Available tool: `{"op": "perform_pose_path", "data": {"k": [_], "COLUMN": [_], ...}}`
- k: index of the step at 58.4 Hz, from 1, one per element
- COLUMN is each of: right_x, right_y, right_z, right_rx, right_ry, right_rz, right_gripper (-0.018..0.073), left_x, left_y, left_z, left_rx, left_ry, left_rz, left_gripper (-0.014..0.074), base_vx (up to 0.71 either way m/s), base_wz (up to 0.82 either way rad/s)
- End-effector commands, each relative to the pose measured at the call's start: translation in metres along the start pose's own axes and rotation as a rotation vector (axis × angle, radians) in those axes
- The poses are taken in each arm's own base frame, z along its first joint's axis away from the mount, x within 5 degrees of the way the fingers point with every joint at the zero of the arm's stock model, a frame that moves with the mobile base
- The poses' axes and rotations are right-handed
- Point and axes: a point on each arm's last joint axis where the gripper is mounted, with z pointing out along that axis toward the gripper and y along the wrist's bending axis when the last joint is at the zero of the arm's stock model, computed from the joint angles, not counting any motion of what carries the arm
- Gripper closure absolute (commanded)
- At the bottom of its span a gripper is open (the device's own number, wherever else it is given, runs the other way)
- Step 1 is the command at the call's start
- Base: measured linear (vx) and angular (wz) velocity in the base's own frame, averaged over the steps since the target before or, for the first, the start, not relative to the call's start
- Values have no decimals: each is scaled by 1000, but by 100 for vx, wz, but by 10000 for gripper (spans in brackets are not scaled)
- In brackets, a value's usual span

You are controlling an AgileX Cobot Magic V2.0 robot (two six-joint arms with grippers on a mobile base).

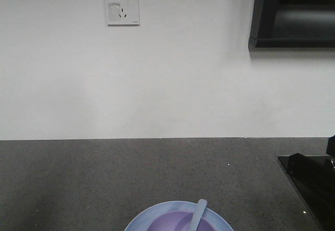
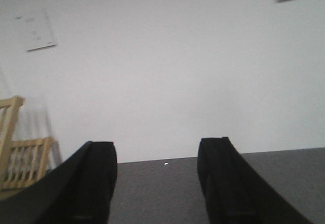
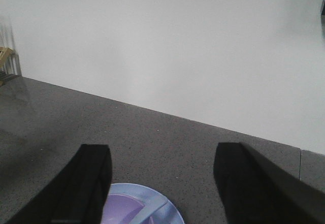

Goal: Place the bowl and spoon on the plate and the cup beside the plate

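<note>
A dark speckled counter runs back to a plain white wall. High on the wall sits a white socket and, far right, a black cabinet. A glossy black slab lies at the counter's right edge. A pale wooden frame stands off to the left.

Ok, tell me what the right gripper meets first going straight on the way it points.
Probably the white wall. The open right gripper points across the dark grey speckled countertop, to the right of the round light-blue plate; depth is unclear.

A white wall socket carries a tiny dark marking in its top left corner — too small and blurred to read. No other text is legible.
</note>
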Motion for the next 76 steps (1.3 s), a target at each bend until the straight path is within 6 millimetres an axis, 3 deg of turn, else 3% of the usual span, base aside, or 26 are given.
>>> {"op": "perform_pose_path", "data": {"k": [1,22,51,64,76], "right_x": [-16,-16,-16,-16,-16], "right_y": [-2,-2,-2,-2,-2], "right_z": [-4,-4,-4,-4,-4], "right_rx": [29,29,30,29,29], "right_ry": [-100,-100,-103,-101,-101], "right_rz": [-3,-3,-3,-3,-3], "right_gripper": [59,59,59,59,59], "left_x": [-7,-10,-18,-2,20], "left_y": [-13,-39,-90,-103,-91], "left_z": [1,11,8,36,68], "left_rx": [87,131,528,610,548], "left_ry": [-139,-299,-460,-339,-201], "left_rz": [85,16,12,-43,47], "left_gripper": [147,147,147,147,147], "base_vx": [0,0,0,0,0], "base_wz": [0,0,0,0,0]}}
